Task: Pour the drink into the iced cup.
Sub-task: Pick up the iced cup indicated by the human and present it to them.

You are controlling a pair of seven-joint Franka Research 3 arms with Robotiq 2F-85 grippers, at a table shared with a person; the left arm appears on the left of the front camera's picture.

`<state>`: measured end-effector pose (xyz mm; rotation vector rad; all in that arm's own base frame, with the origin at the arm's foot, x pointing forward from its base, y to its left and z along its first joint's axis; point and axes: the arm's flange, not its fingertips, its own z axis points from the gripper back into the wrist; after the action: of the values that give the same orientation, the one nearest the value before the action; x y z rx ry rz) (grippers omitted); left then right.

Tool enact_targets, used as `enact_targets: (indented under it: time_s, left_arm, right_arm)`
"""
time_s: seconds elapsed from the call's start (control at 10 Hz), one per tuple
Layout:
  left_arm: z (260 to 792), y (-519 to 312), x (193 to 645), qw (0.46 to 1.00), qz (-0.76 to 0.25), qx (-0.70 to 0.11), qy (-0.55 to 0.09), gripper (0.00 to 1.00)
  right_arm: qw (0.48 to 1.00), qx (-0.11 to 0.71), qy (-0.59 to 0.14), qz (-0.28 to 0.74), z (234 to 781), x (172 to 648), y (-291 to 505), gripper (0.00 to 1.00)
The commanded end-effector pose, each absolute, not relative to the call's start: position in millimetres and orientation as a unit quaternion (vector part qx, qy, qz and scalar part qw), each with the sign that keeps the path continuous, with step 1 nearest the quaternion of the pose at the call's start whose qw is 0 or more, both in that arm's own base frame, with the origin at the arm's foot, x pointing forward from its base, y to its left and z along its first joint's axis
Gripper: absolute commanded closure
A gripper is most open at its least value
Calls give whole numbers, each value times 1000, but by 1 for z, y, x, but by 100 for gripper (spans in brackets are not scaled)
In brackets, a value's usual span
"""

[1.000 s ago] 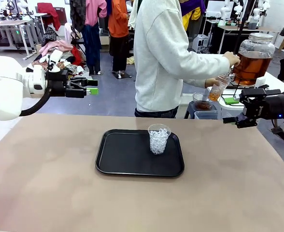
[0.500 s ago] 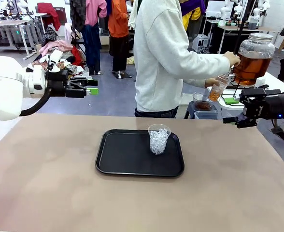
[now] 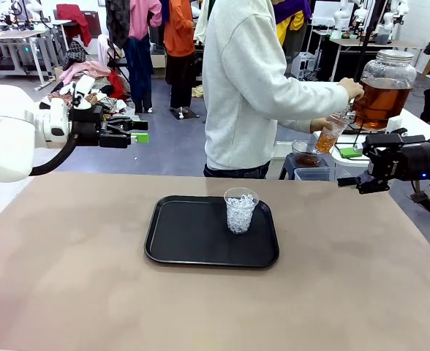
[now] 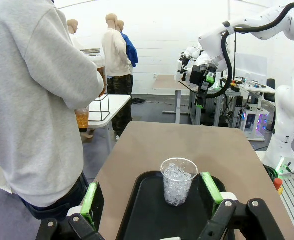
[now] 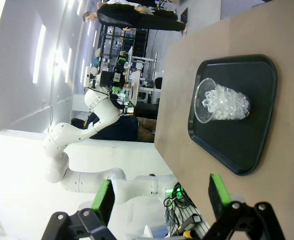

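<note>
A brown bench carries a black rectangular plastic tray near its middle. A clear plastic cup packed with ice stands upright on the tray's far right part, with no liquid visible in it. In the left wrist view, this iced cup sits between the two green pads.

The left arm's jaws hang above the bench's far left side, spread apart and empty. The right arm's jaws hang by the far right edge, also apart and holding nothing.

Beyond the far edge, a person in a pale grey sweatshirt is turned toward a white side table. One hand tilts a second clear cup holding the amber-brown drink. It is held just beside a big round glass jar of the same liquid, and the other hand is at the jar.
</note>
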<state>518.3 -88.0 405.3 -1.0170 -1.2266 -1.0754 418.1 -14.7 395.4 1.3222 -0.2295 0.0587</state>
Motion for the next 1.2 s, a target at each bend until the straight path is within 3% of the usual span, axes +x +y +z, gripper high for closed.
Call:
enact_targets:
  time_s: [0.0, 1.1]
  left_arm:
    - [406, -89, 519, 573, -454, -432, -528, 0]
    - [406, -89, 519, 573, -454, -432, -528, 0]
  right_arm:
    - [783, 612, -109, 26, 397, 417, -15, 0]
    - [783, 612, -109, 26, 397, 417, -15, 0]
